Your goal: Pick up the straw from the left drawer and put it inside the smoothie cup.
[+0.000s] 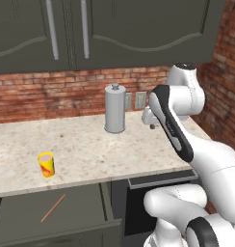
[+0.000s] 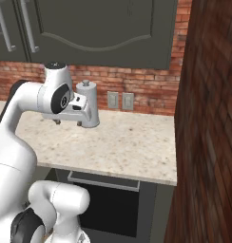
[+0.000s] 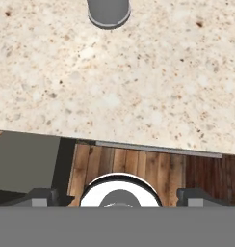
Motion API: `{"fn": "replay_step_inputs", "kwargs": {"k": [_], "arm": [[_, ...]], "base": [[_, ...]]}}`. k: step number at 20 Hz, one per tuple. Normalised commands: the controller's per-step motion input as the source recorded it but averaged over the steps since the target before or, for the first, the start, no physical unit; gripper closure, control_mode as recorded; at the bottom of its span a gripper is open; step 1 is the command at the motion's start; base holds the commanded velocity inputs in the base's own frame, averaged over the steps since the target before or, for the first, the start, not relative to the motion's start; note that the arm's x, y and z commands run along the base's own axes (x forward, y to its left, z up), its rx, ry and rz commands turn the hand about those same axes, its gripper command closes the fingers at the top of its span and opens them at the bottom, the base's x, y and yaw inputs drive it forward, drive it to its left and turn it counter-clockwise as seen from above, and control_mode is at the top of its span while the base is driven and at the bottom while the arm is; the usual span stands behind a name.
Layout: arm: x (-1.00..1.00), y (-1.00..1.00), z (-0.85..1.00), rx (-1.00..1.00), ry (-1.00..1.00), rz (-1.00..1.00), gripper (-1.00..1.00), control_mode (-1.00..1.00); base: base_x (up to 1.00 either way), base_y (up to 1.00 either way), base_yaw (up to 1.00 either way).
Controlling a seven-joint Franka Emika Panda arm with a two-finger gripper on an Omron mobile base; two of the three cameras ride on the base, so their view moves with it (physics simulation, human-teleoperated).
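Thin orange-brown straw (image 1: 53, 208) lies diagonally in the open wide dark grey left drawer (image 1: 23, 214), below the speckled stone counter (image 1: 90, 149); small yellow smoothie cup (image 1: 46, 164) stands near the counter's front edge, left of the tall grey canister (image 1: 114, 108). Gripper (image 2: 68, 123) hangs in front of the counter, well short of the canister, holding nothing. Fingers look spread in the hand view, though only the tips show.

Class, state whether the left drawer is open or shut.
Open: the left drawer is pulled out below the counter, with the straw lying inside.
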Motion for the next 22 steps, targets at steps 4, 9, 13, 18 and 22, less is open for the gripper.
{"fn": "replay_step_inputs", "kwargs": {"k": [4, 9, 13, 18, 22], "arm": [[-0.03, 0.0, -0.43, 0.0, 0.0, 0.0, -1.0, -1.0], [0.0, 0.0, -0.21, 0.0, 0.0, 0.0, -1.0, -1.0], [0.0, 0.0, 0.0, 0.0, 0.0, 0.0, -1.0, 1.0], [0.0, 0.0, 0.0, 0.0, 0.0, 0.0, -1.0, 1.0], [0.0, 0.0, 0.0, 0.0, 0.0, 0.0, -1.0, 1.0]], "base": [[0.0, 0.0, 0.0], [0.0, 0.0, 0.0], [-0.06, 0.0, 0.0], [-0.5, -0.05, 0.0], [-0.71, -0.05, 0.0]]}}
